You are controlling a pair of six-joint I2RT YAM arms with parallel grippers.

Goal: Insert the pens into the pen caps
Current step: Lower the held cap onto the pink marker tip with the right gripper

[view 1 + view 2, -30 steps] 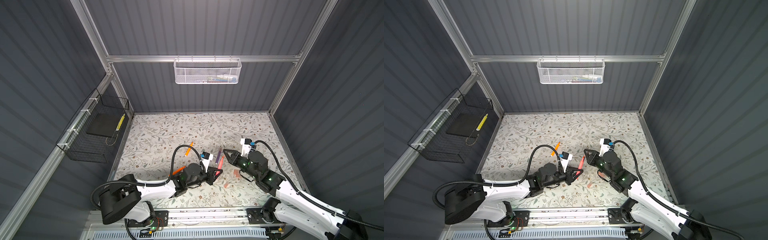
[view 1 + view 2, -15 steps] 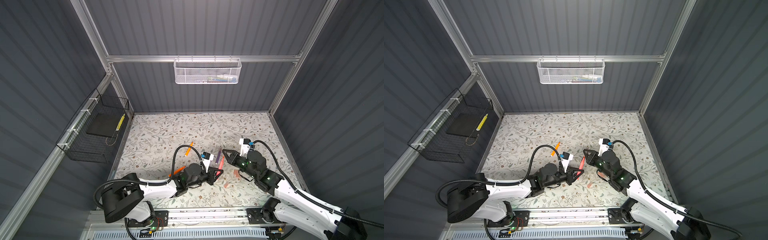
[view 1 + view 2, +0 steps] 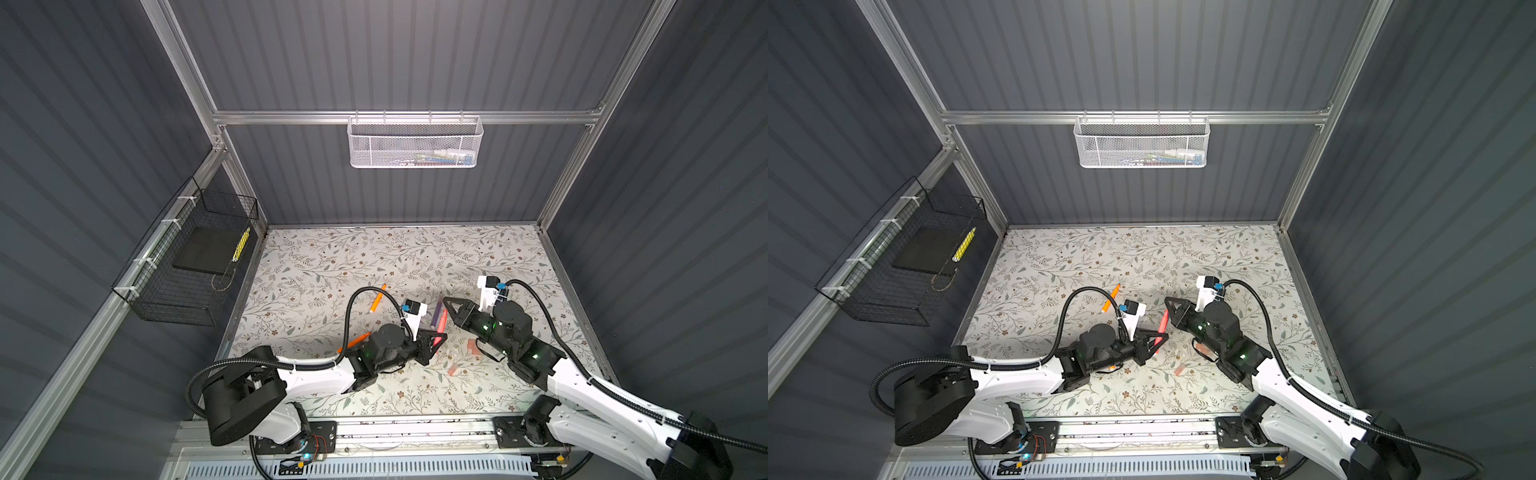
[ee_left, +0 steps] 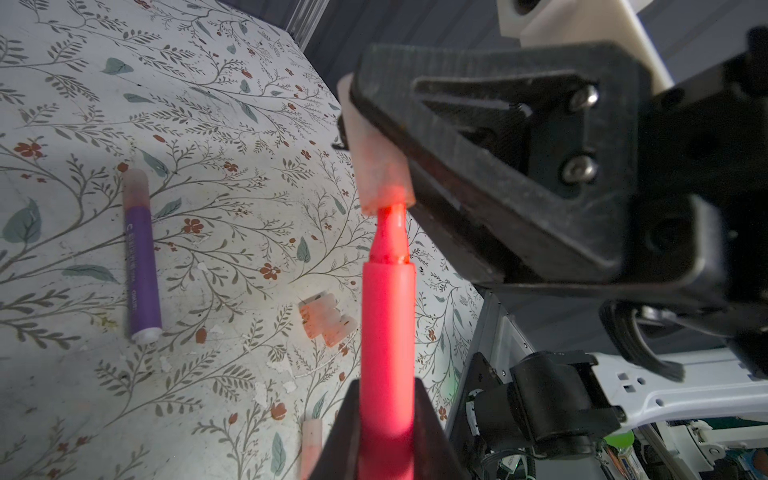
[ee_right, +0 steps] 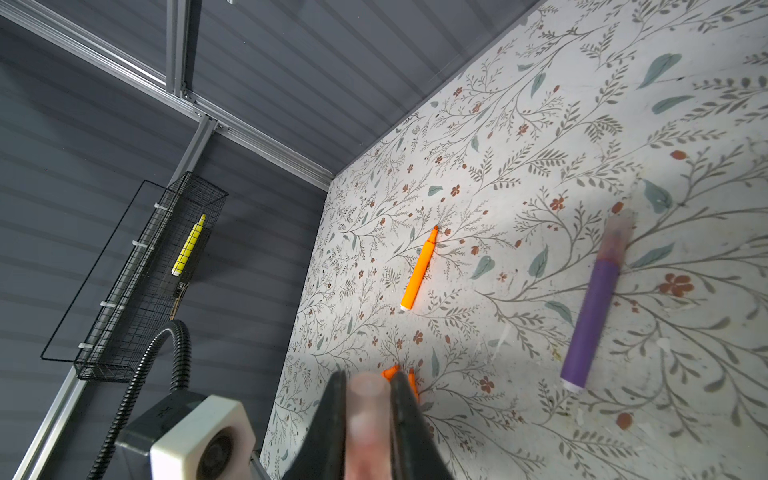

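My left gripper (image 4: 386, 399) is shut on a red-pink pen (image 4: 386, 332) that points away from it. My right gripper (image 5: 368, 386) is shut on a translucent pinkish pen cap (image 5: 368, 411). In the left wrist view the pen's tip sits just inside the mouth of that cap (image 4: 380, 166). In both top views the grippers (image 3: 436, 338) (image 3: 448, 302) meet near the mat's middle front. On the mat lie a purple pen (image 4: 141, 257) with a cap on it, an orange pen (image 5: 417, 274), another orange pen (image 3: 353, 341) and loose caps (image 4: 328, 318) (image 3: 453, 369).
A white mesh basket (image 3: 415, 143) hangs on the back wall. A black wire basket (image 3: 195, 266) on the left wall holds a yellow pen (image 5: 189, 245). Dark walls and metal posts close in the floral mat (image 3: 332, 257).
My right gripper has edged slightly left with the cap, closer to the pen. The left gripper has hardly moved.
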